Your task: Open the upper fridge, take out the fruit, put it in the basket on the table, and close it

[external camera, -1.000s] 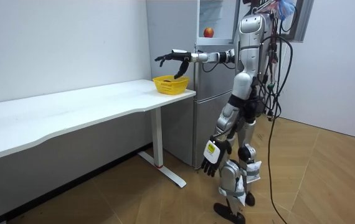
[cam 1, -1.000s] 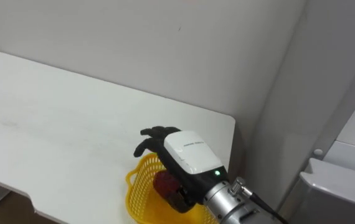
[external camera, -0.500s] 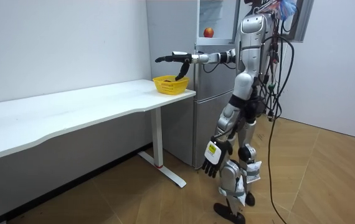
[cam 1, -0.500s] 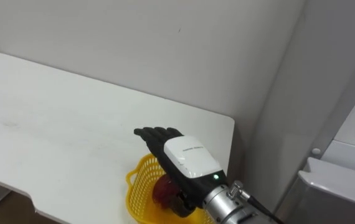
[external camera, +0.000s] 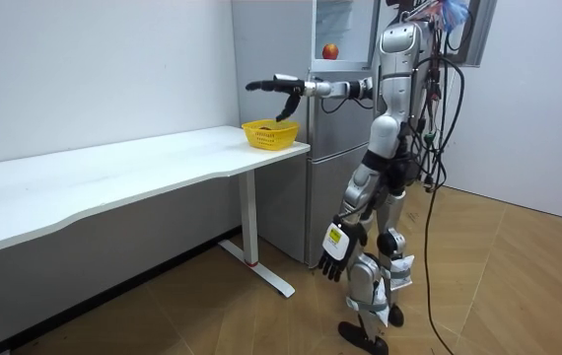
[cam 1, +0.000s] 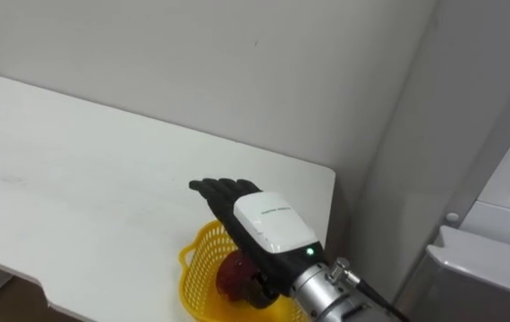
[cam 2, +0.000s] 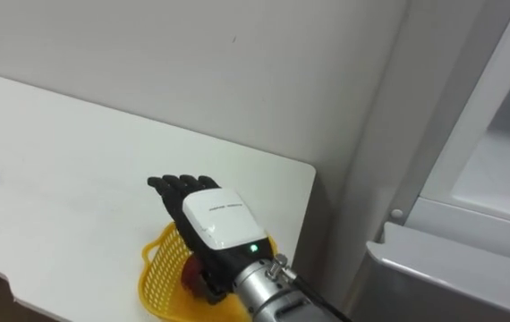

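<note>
A yellow basket [cam 1: 194, 268] stands at the near right corner of the white table [cam 1: 76, 179], with a red apple [cam 1: 233, 273] lying inside it. My right hand [cam 1: 268, 228] hovers just above the basket, open, palm down, fingers stretched forward and holding nothing. In the room view this hand [external camera: 279, 84] is held out over the basket [external camera: 269, 133] from in front of the fridge [external camera: 345, 148]. A second red apple [external camera: 330, 51] sits on a shelf in the upper fridge compartment. My left hand [external camera: 332, 248] hangs open beside my thigh.
The open fridge [cam 1: 505, 197] stands right of the table, with a narrow gap between them. A white wall [cam 1: 237, 63] runs behind the table. The table [external camera: 113, 182] stretches far to the room view's left.
My right hand has risen a little above the basket and its fingers have straightened from a downward curl. The apple stays in the basket.
</note>
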